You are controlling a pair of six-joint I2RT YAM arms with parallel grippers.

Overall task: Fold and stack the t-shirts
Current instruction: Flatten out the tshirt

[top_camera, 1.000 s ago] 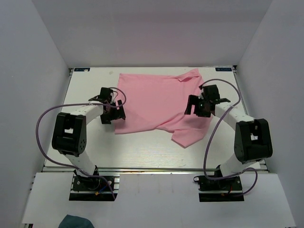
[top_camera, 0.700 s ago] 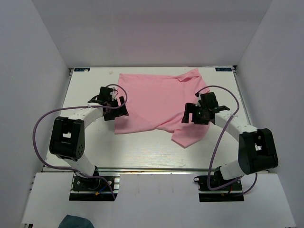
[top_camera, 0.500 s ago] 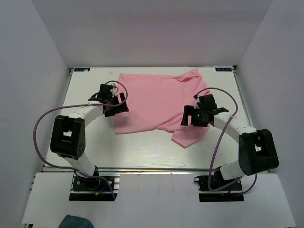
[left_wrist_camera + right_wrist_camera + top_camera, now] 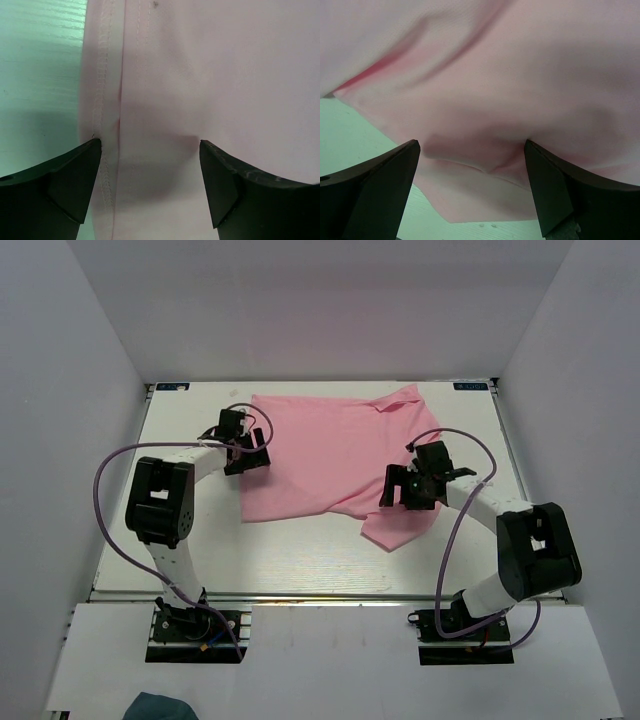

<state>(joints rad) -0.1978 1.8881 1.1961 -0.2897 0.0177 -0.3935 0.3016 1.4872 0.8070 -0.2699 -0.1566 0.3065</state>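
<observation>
On the surface [image 4: 300, 560] the pink t-shirt [image 4: 320, 455] lies rumpled; left gripper [image 4: 150, 142] gapes over its hem, right gripper [image 4: 472, 145] over a crease; both empty, probably poised to pinch.

The left arm [image 4: 160, 508] and right arm [image 4: 532, 548] share white curved links and boxy black joint housings, each trailing a looping purple cable [image 4: 108, 472]. The left gripper [image 4: 150, 145] and right gripper [image 4: 472, 145] have matte black, wedge-shaped fingers [image 4: 55, 185].

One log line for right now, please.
left gripper: fingers open over left hem of t-shirt | right gripper: fingers open over rumpled right side | t-shirt: spread on table, ungrasped
</observation>
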